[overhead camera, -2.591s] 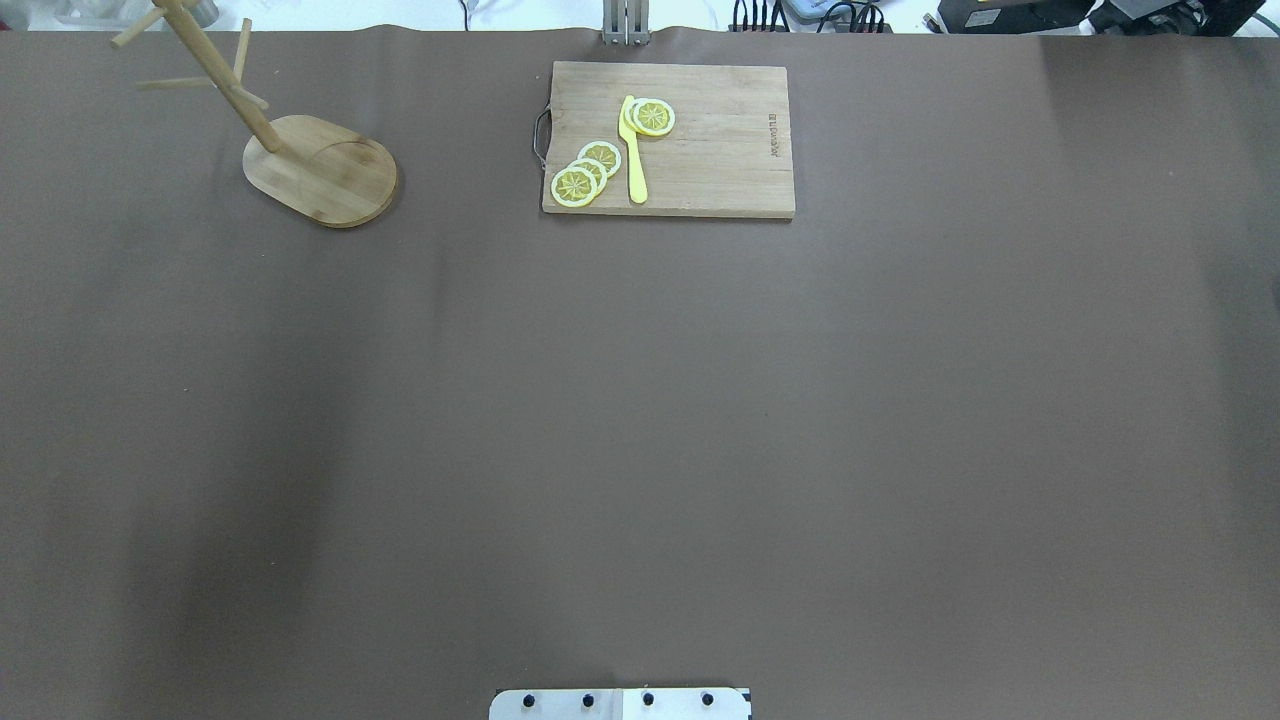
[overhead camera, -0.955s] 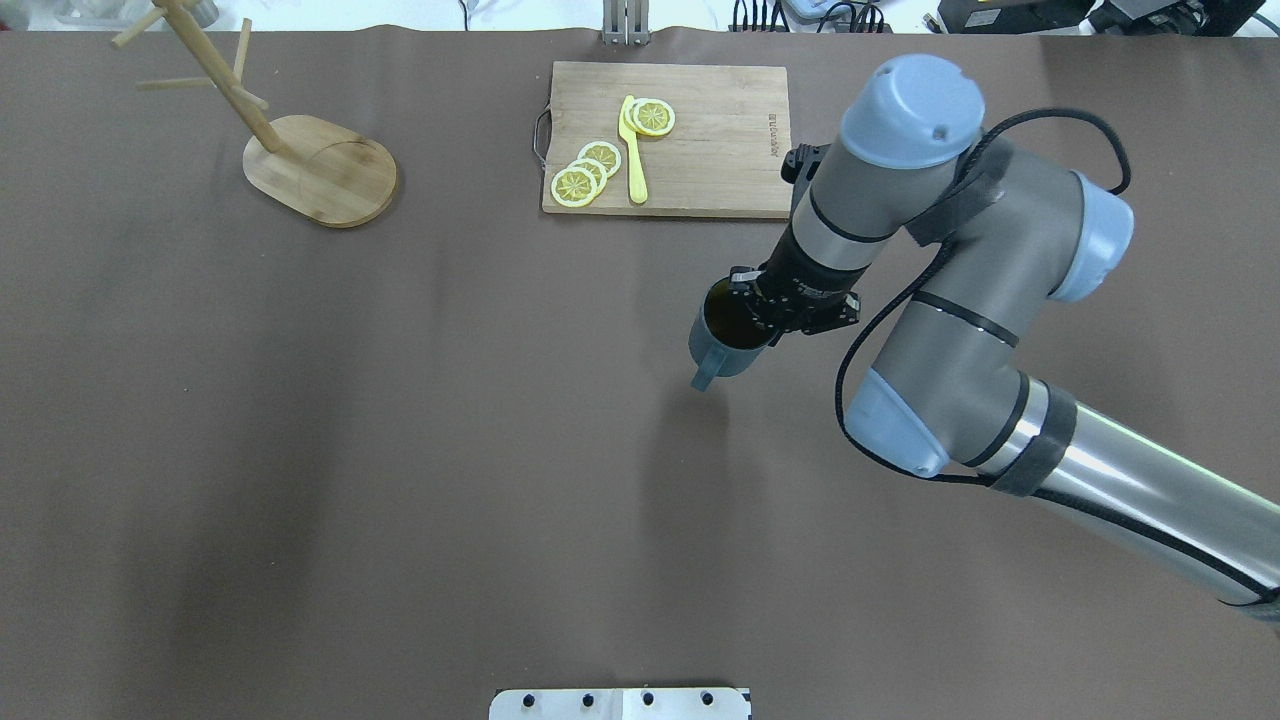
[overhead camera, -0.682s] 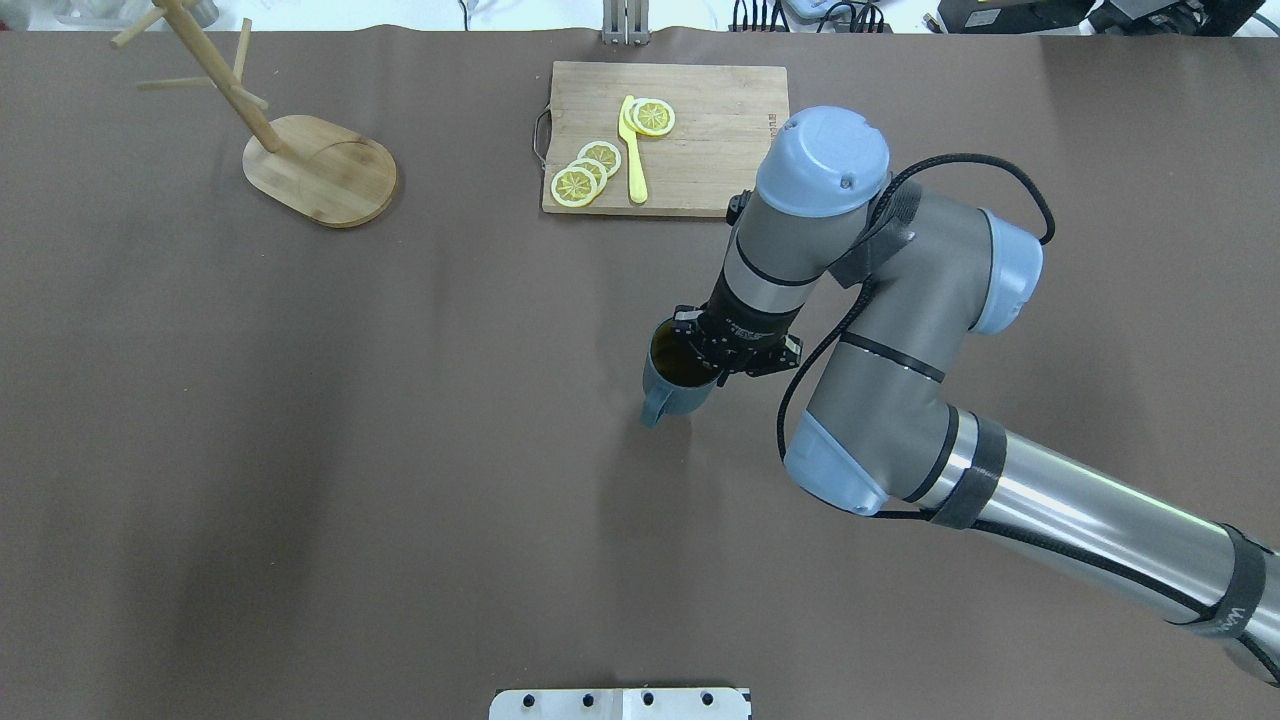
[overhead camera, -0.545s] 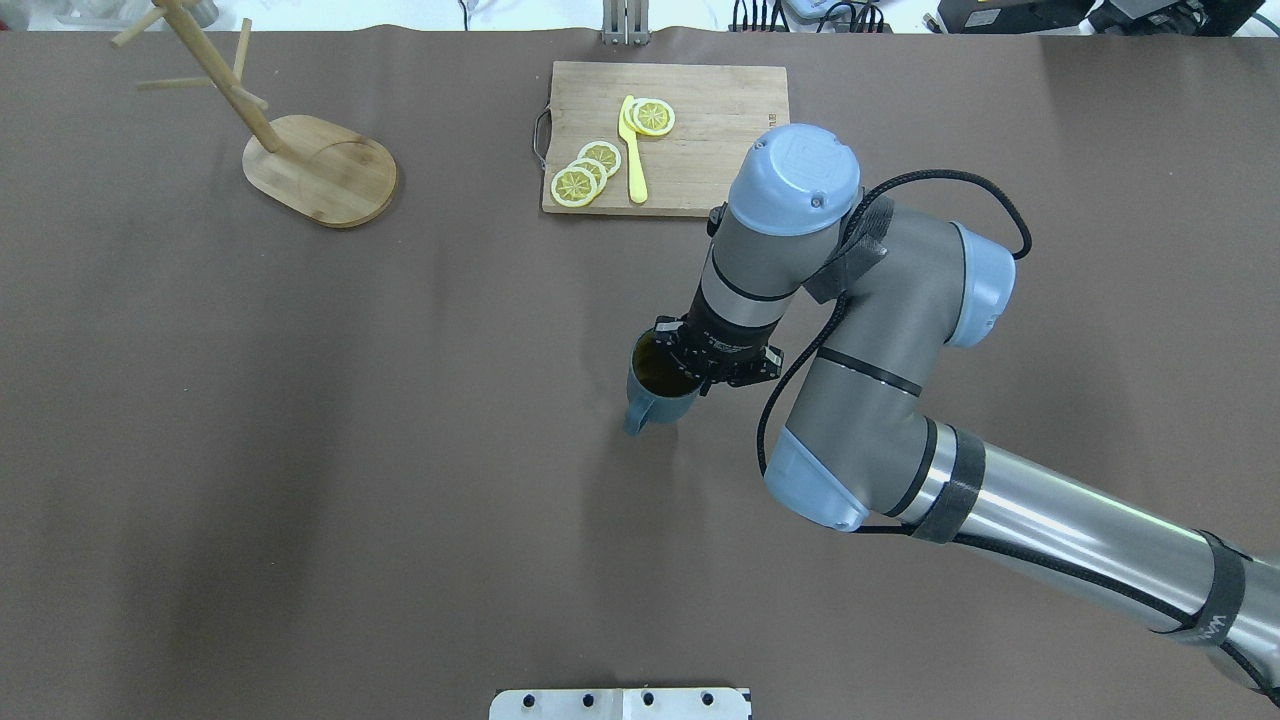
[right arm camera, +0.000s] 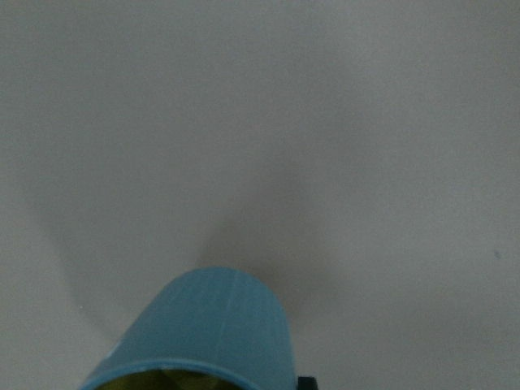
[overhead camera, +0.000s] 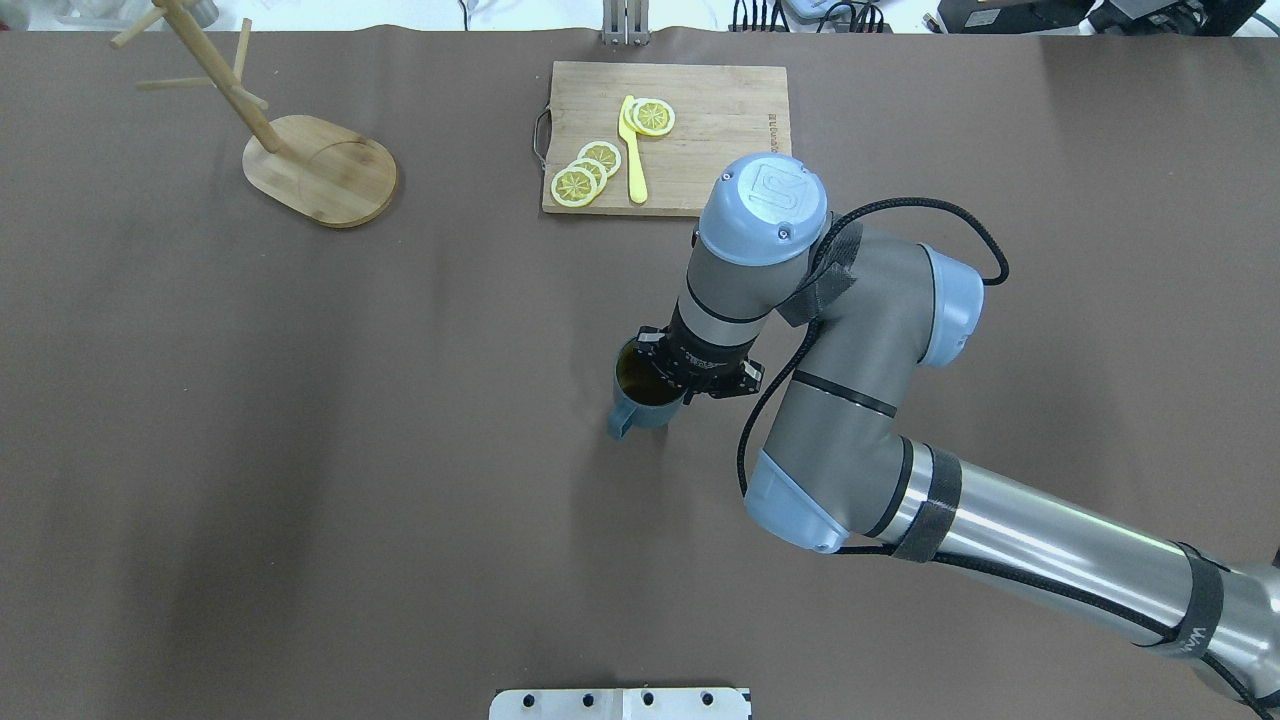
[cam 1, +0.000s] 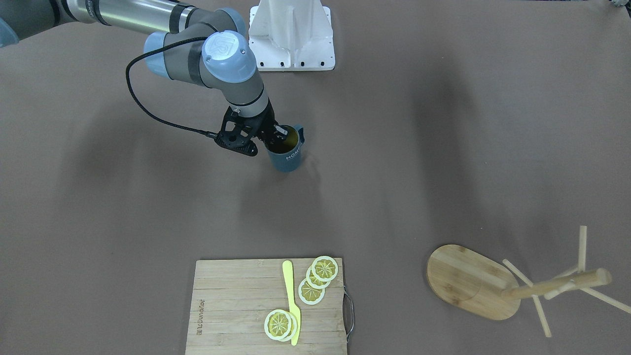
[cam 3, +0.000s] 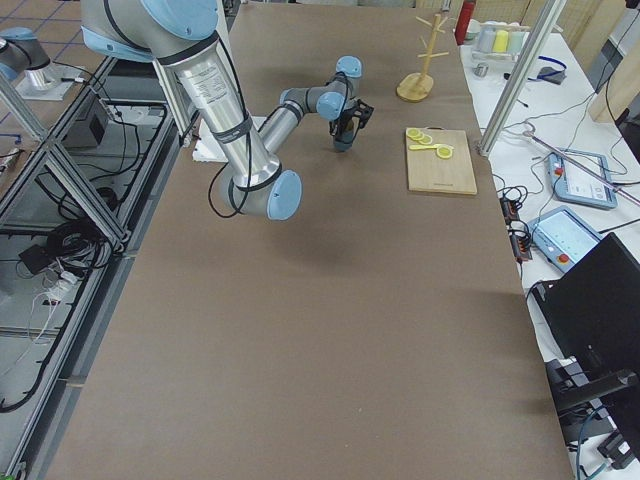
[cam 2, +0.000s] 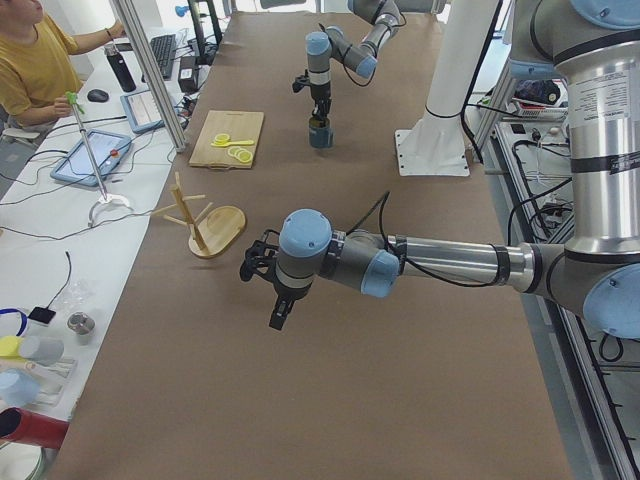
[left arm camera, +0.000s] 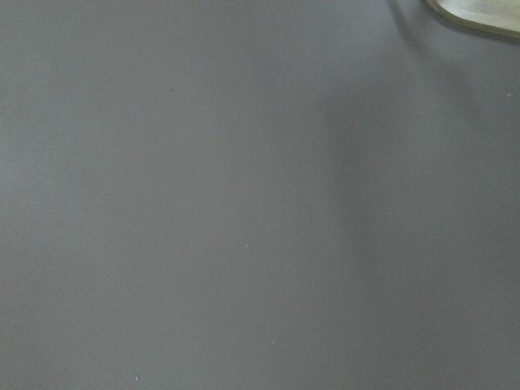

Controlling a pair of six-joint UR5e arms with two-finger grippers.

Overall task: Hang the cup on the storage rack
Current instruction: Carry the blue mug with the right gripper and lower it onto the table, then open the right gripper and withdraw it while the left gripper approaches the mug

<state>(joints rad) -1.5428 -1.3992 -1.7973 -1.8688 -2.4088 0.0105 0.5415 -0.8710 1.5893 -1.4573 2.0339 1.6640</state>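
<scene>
The cup (overhead camera: 640, 392) is a slate-blue mug with a yellow-olive inside, upright near the table's middle, its handle toward the robot. My right gripper (overhead camera: 672, 374) is shut on its rim, on the side away from the handle, with one finger inside. I cannot tell whether the cup touches the table. The cup also shows in the front view (cam 1: 287, 154) under the right gripper (cam 1: 274, 136), and in the right wrist view (right arm camera: 211, 325). The storage rack (overhead camera: 320, 170), a wooden mug tree on an oval base, stands empty at the far left. My left gripper (cam 2: 262, 268) hangs over the table near the rack (cam 2: 200, 220); I cannot tell whether it is open.
A bamboo cutting board (overhead camera: 720, 150) with lemon slices (overhead camera: 585, 172) and a yellow knife (overhead camera: 632, 150) lies at the far middle, just beyond the right arm. The robot's white base (cam 1: 292, 34) is at the near edge. An operator sits beyond the far edge.
The right arm came in from the right with the cup in its gripper and carried it left and toward the robot. The rack and board have not moved.
</scene>
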